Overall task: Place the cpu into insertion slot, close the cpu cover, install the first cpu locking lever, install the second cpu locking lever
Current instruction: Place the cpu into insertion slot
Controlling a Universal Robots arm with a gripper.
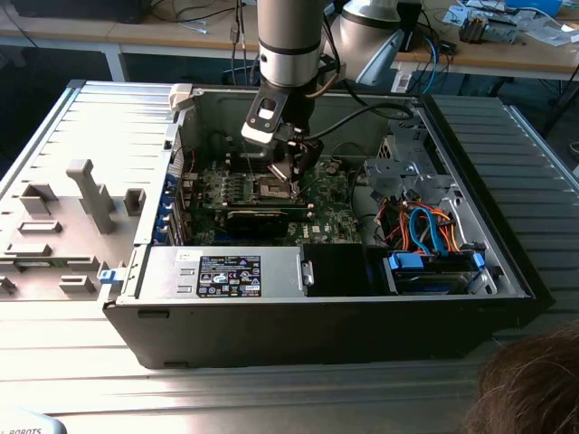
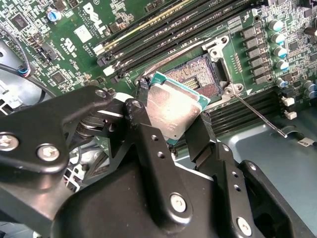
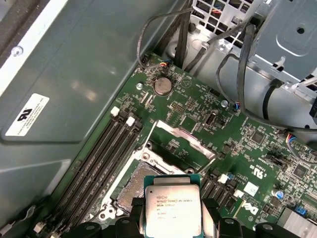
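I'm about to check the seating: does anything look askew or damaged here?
The cpu, clamped in the claw, looks tilted over the open insertion slot, not yet seated. The cpu cover stands raised. No damage shows.

Exterior view high, angled down into computer case, both wrist views close over insertion slot

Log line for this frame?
pincer: shut on cpu | cpu: over insertion slot, unseated | cpu cover: open
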